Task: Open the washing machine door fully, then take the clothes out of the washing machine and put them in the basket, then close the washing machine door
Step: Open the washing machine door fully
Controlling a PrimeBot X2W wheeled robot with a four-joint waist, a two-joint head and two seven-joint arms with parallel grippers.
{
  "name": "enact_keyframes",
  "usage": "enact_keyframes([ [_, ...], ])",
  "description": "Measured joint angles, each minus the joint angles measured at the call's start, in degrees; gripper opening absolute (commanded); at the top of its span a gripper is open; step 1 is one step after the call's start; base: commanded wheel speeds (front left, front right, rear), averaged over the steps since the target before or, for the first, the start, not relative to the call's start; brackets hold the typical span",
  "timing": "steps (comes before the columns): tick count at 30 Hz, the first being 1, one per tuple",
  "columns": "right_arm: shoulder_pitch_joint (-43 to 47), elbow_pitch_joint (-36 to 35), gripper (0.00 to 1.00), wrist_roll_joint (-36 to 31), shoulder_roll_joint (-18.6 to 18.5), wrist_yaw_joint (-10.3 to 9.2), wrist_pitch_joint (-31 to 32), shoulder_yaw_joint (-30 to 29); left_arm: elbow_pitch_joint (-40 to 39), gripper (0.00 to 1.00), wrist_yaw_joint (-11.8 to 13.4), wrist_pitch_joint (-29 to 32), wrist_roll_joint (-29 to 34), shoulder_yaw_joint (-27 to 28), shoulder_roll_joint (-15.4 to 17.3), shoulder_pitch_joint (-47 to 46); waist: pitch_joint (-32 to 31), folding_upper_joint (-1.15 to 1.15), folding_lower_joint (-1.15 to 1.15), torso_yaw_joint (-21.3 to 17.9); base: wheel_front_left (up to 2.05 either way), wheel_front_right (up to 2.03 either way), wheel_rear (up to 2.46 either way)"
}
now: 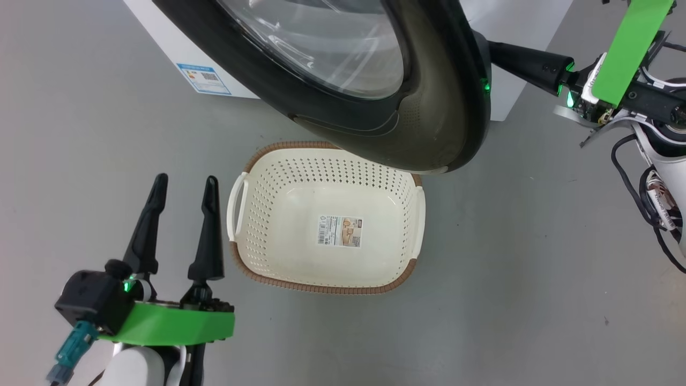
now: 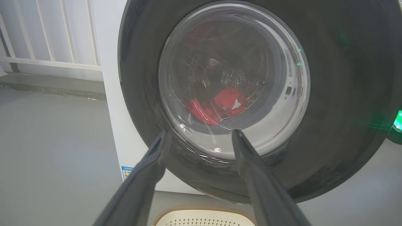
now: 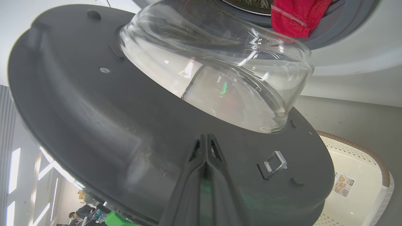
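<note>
The washing machine door [image 1: 423, 107] stands partly open, its black rim hanging over the basket's far edge. My right gripper [image 1: 496, 51] reaches behind the door from the right. In the right wrist view it [image 3: 206, 138] is shut, its tip against the door's dark inner face [image 3: 94, 110] below the glass bowl [image 3: 220, 72]. Red clothes [image 3: 295, 15] hang over the grey gasket of the washing machine [image 3: 345, 62]. They also show through the door's window [image 2: 220, 105]. The cream basket [image 1: 327, 214] sits on the floor, with only a paper label inside. My left gripper [image 1: 185, 182] is open, left of the basket.
The white machine body [image 1: 161, 37] carries a blue label [image 1: 203, 79]. A metal latch hook [image 3: 273, 163] sticks out of the door's inner face. A white railing [image 2: 47, 47] stands behind the machine's left side. Grey floor surrounds the basket. People [image 3: 81, 213] are far off.
</note>
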Motion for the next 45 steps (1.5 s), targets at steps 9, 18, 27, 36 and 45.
enact_keyframes([
  [9,0.87,-0.53,0.00,-0.36,-0.04,-0.01,-1.19,-1.47,0.04,1.00,0.00,0.00,0.00,0.14,0.00,0.02,-0.58,0.00,0.00,0.40,0.00,0.00,0.00],
  [18,0.77,1.01,0.00,-1.40,-0.38,-0.01,-3.92,-4.28,0.00,1.00,0.00,0.00,-0.01,0.16,-0.01,0.04,-0.14,0.00,0.00,1.38,0.00,0.00,0.00],
  [27,0.60,1.53,0.00,-1.87,-1.09,-0.01,-6.62,-7.35,-0.03,1.00,0.01,0.00,-0.01,0.19,0.00,0.26,0.03,0.00,0.00,1.70,0.00,0.00,0.00],
  [36,1.90,1.23,0.00,-1.86,-1.43,0.00,-7.09,-9.21,-0.03,1.00,0.01,0.00,-0.01,0.59,0.00,0.54,-0.67,0.00,0.00,1.14,0.00,0.00,0.00],
  [45,5.83,-2.99,0.57,-3.77,-2.64,0.00,-8.58,-10.70,-0.03,1.00,0.01,0.00,0.01,0.92,0.00,0.83,-1.62,0.00,0.00,0.03,0.00,0.00,0.00],
])
